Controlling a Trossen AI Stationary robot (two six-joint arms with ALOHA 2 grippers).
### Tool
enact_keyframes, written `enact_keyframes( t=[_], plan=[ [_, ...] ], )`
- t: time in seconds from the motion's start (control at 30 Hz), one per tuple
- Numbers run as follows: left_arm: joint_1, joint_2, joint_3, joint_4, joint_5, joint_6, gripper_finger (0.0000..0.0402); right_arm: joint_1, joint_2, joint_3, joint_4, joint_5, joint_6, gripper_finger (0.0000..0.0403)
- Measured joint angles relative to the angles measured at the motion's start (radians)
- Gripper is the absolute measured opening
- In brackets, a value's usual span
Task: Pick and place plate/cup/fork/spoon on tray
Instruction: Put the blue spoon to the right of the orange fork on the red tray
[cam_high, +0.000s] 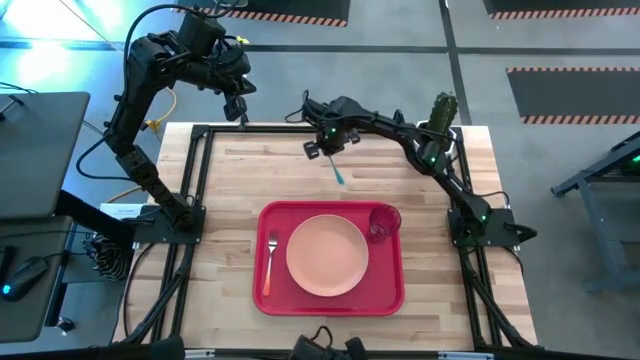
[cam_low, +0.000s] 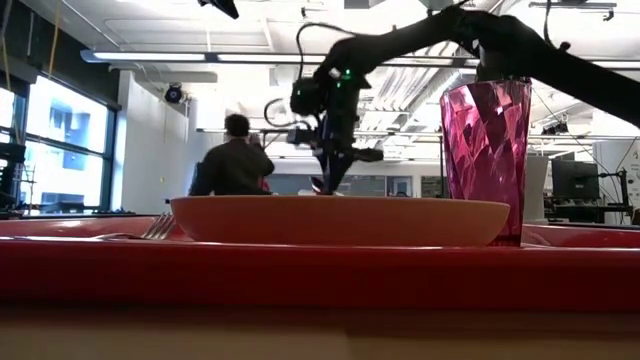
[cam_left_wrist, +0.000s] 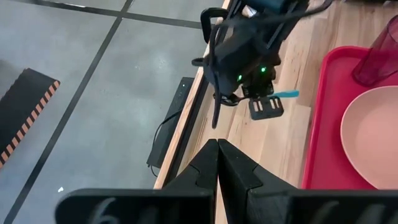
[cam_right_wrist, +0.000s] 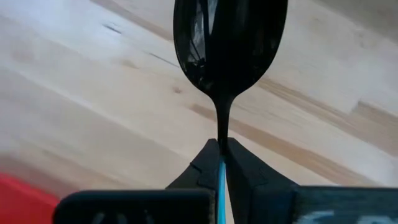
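Observation:
The red tray (cam_high: 262, 300) lies at the table's near middle. On it rest the peach plate (cam_high: 327, 255), the red-pink cup (cam_high: 384, 222) standing upright at the plate's far right, and the orange-handled fork (cam_high: 271, 262) lying flat to the plate's left. My right gripper (cam_high: 325, 150) hangs over the bare wood beyond the tray, shut on the spoon (cam_high: 338, 175), whose teal handle sticks out toward the tray. My left gripper (cam_high: 238, 110) waits shut, raised over the table's far left corner. My right gripper pinches the spoon between its two fingers at the dark neck (cam_right_wrist: 222, 140), where it meets the teal handle (cam_right_wrist: 220, 180). The fingers point steeply down. The dark bowl (cam_right_wrist: 230, 43) reaches past the fingertips over the wood, and the handle (cam_left_wrist: 287, 94) slants back toward the tray.
A white pot with a green cactus (cam_high: 443, 115) stands at the table's far right corner, beside the right arm. Bare wood lies between the tray's far rim and the table's far edge. A person (cam_low: 232, 160) sits in the room behind the table.

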Motion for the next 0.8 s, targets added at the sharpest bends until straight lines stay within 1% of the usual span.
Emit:
enact_keyframes(
  t=[0.47, 0.8],
  plan=[
    [0.0, 0.0, 0.0, 0.0, 0.0, -0.007, 0.0, 0.086, -0.209, -0.016, 0.036, -0.004, 0.028, 0.0],
    [0.0, 0.0, 0.0, 0.0, 0.0, -0.011, 0.0, 0.186, -0.337, -0.016, 0.042, 0.041, 0.082, 0.0]
  ],
)
